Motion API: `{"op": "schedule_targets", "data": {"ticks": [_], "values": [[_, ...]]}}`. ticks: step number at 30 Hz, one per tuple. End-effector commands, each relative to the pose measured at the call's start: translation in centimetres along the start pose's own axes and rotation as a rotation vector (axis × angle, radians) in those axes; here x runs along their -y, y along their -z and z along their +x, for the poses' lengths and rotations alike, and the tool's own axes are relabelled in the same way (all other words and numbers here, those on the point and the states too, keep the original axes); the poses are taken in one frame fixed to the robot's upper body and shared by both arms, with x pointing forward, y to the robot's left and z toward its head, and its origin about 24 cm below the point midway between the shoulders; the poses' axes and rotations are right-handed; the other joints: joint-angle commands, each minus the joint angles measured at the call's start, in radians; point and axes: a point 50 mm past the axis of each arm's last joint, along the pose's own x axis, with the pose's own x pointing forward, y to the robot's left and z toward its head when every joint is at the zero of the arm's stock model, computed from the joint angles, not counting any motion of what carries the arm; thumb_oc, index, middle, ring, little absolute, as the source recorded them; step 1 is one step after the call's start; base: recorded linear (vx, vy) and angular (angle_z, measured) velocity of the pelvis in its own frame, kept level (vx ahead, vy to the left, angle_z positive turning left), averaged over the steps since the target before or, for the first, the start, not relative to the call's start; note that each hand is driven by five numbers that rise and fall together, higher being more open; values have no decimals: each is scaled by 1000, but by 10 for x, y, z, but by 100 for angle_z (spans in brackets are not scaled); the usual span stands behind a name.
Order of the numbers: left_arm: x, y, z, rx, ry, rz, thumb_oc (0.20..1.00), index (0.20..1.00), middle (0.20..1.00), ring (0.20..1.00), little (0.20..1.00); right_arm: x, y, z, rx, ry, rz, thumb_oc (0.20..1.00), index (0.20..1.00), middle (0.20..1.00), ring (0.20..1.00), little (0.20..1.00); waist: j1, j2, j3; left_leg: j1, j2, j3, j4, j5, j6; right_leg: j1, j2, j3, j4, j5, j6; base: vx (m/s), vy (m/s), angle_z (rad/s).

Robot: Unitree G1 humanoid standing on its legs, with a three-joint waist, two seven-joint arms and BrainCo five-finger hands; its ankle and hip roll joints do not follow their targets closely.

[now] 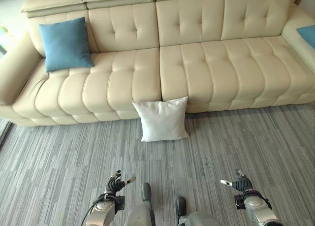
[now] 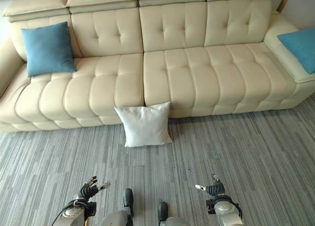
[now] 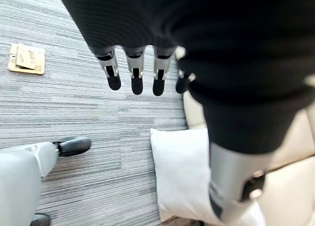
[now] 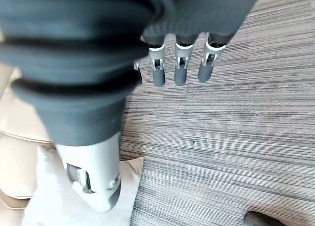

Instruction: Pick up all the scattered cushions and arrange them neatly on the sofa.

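A white cushion (image 1: 162, 119) leans upright on the carpet against the front of the cream sofa (image 1: 206, 63), near its middle seam. A blue cushion (image 1: 65, 44) stands against the sofa's backrest at the left end. Another blue cushion (image 2: 300, 48) lies on the sofa's right end. My left hand (image 1: 115, 185) hangs low over the carpet, well short of the white cushion, fingers relaxed and holding nothing. My right hand (image 1: 239, 183) hangs likewise at the lower right, open and empty. The white cushion (image 3: 184, 172) also shows past my left hand's fingers (image 3: 135, 80).
Grey striped carpet (image 1: 246, 147) stretches between me and the sofa. A small flat cardboard piece (image 3: 25, 58) lies on the carpet in the left wrist view. The sofa's left armrest (image 1: 15, 68) and right armrest bound the seat.
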Motion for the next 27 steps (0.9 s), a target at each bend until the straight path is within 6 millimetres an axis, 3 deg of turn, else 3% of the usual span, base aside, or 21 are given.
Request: {"op": "schedule_targets", "data": {"ticks": [1,5,6,9,11,14,16,19,20,22,27], "values": [[-14,-7,-1,50,-47,7,1000,1000,1000,1000,1000,17,-8,1,48,50,-7,1000,1000,1000,1000,1000,32,-16,-16,8,-14,49,34,4,27,44,-73,54,80,-148,141,401,172,-28],[-16,-3,-2,36,-54,6,1000,1000,1000,1000,1000,14,-9,1,49,34,-22,1000,1000,1000,1000,1000,42,-9,-42,31,-12,47,20,34,32,79,-83,85,73,-159,154,309,176,-55],[-21,0,-2,27,-61,29,1000,1000,1000,1000,1000,7,-11,2,53,8,-28,1000,1000,1000,1000,1000,49,-25,-69,40,-31,49,59,0,55,78,-119,107,105,-159,175,460,305,-80],[-24,-1,-1,22,-70,34,1000,1000,1000,1000,1000,2,-9,2,36,-14,-43,1000,1000,1000,1000,1000,52,-37,-75,94,-67,56,64,-60,101,14,-152,123,277,-124,212,314,253,-15],[-26,-3,0,29,-73,41,1000,1000,1000,1000,1000,-1,-10,2,41,-19,-27,1000,1000,1000,1000,1000,44,-29,-69,126,-75,65,51,-78,120,-59,-154,129,408,-57,235,124,148,-9],[-28,-5,1,30,-76,46,1000,1000,1000,1000,1000,-5,-8,1,34,-29,-17,1000,1000,1000,1000,1000,34,-16,-61,172,-77,67,24,-90,129,-129,-154,122,506,-20,238,134,88,6],[-28,-10,2,47,-73,45,1000,1000,1000,1000,1000,-8,-8,1,29,-37,-6,1000,1000,1000,1000,1000,17,8,-50,223,-65,70,-2,-105,126,-205,-149,66,475,-43,210,215,25,4],[-25,-17,4,70,-66,41,1000,1000,1000,1000,1000,-7,-13,3,42,-27,-2,1000,1000,1000,1000,1000,-9,14,-28,260,-61,60,-6,-119,114,-251,-131,28,327,-52,200,184,-87,-10],[-24,-21,5,84,-67,36,1000,1000,1000,1000,1000,-5,-14,2,47,-19,-9,1000,1000,1000,1000,1000,-23,7,-19,280,-63,52,-3,-128,105,-270,-129,34,218,-19,211,208,-161,13],[-24,-24,4,106,-64,39,1000,1000,1000,1000,1000,-3,-14,2,49,-11,-7,1000,1000,1000,1000,1000,-29,-1,-15,292,-62,44,2,-136,99,-256,-128,56,167,-7,218,158,-173,0],[-19,-18,4,77,-58,23,1000,1000,1000,1000,1000,-1,-9,2,32,-1,14,1000,1000,1000,1000,1000,-32,-4,-53,321,-43,43,5,-149,79,-186,-113,60,127,-7,188,159,-187,23]]}}
